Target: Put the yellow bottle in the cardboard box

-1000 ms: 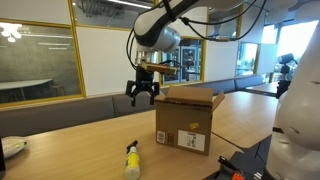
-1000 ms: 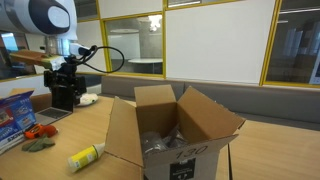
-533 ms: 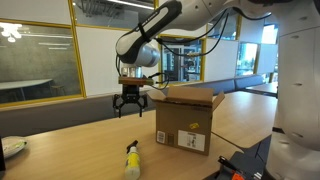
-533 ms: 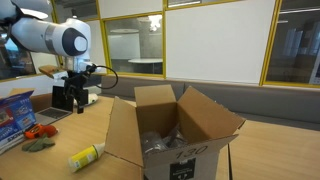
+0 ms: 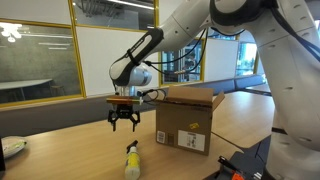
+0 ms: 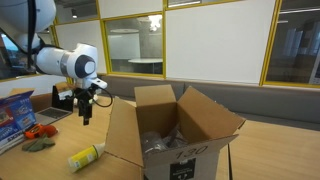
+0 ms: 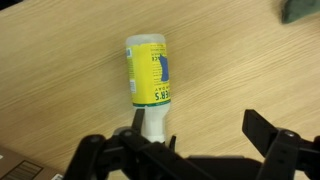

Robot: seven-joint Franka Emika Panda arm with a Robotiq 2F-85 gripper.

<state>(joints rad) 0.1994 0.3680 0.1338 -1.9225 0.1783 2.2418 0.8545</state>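
The yellow bottle (image 5: 131,160) lies on its side on the wooden table, in front of the cardboard box (image 5: 188,122). It shows in both exterior views, the bottle (image 6: 85,157) to the left of the box (image 6: 175,130), whose top flaps stand open. My gripper (image 5: 122,122) is open and empty and hangs above the table, a little above and behind the bottle. It also shows in the exterior view from the box's other side (image 6: 85,112). In the wrist view the bottle (image 7: 150,72) lies ahead of my open fingers (image 7: 200,132), its narrow top near one finger.
A colourful package (image 6: 12,108) and a small red and green thing (image 6: 40,135) lie at the table's left end. A white object (image 5: 12,148) sits at the table's edge. A dark object (image 7: 300,10) lies beyond the bottle. A bench runs along the glass wall.
My gripper has moved down and away from the box's top, toward the spot above the bottle. It has stayed open. The bottle and the box have not moved.
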